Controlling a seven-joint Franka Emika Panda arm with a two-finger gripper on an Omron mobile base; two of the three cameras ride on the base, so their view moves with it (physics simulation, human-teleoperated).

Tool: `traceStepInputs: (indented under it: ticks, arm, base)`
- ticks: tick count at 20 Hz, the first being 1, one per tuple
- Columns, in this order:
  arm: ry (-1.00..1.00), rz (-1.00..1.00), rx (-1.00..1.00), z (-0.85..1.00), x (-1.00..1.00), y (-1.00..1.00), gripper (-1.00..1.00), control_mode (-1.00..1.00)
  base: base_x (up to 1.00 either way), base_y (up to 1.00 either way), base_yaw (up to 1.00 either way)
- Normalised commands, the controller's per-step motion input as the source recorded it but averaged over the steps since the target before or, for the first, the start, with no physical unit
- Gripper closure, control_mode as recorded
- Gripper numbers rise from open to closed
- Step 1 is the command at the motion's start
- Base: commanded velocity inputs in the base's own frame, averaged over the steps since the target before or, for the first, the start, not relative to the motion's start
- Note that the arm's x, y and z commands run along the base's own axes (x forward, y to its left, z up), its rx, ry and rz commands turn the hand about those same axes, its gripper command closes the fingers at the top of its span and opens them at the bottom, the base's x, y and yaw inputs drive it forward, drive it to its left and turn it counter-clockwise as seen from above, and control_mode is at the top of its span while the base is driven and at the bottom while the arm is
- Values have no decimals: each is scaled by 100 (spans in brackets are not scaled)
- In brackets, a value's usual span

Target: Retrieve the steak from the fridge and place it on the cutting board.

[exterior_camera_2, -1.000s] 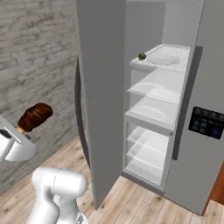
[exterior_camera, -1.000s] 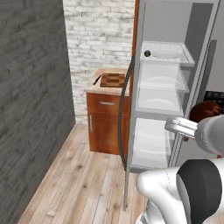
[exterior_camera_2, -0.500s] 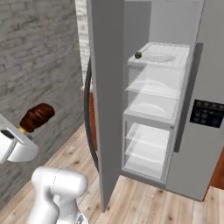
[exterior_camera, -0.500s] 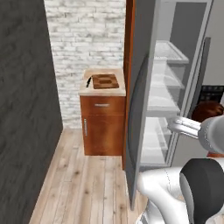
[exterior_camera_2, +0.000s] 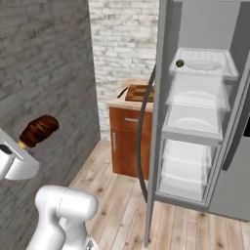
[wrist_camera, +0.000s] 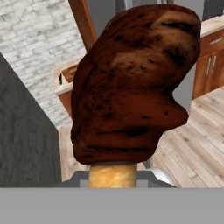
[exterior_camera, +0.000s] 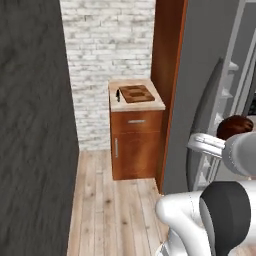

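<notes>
Reddish-brown steak [wrist_camera: 131,83] sits clamped in the fingers [exterior_camera_2: 22,146], held up in the air to the left of the fridge [exterior_camera_2: 195,122], well clear of its shelves. A small green ball [exterior_camera_2: 179,63] lies on the top shelf. Farther off, against the white brick wall, the checkered cutting board [exterior_camera: 136,93] rests on a small wooden cabinet [exterior_camera: 136,135], a black knife [exterior_camera: 118,94] just beside it.

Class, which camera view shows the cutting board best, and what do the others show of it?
The left base view: the cutting board lies whole and unobstructed on the cabinet. In the right base view the fridge door edge hides part of it. The hand view doesn't show it clearly.
</notes>
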Motion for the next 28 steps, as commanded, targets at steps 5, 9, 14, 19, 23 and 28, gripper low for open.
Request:
traceStepInputs:
  ticks: [5, 9, 14, 19, 23, 28]
  arm:
    - [0, 0, 0, 0, 0, 0, 100, 100]
    - [0, 0, 0, 0, 0, 0, 100, 100]
    - [0, 0, 0, 0, 0, 0, 100, 100]
    - [0, 0, 0, 0, 0, 0, 100, 100]
    - [0, 0, 0, 0, 0, 0, 100, 100]
    - [0, 0, 0, 0, 0, 0, 100, 100]
  base:
    - [68, 65, -19]
    - [72, 64, -14]
    - [77, 22, -9]
    - [77, 5, -12]
    - [75, 5, -17]
    - [80, 0, -16]
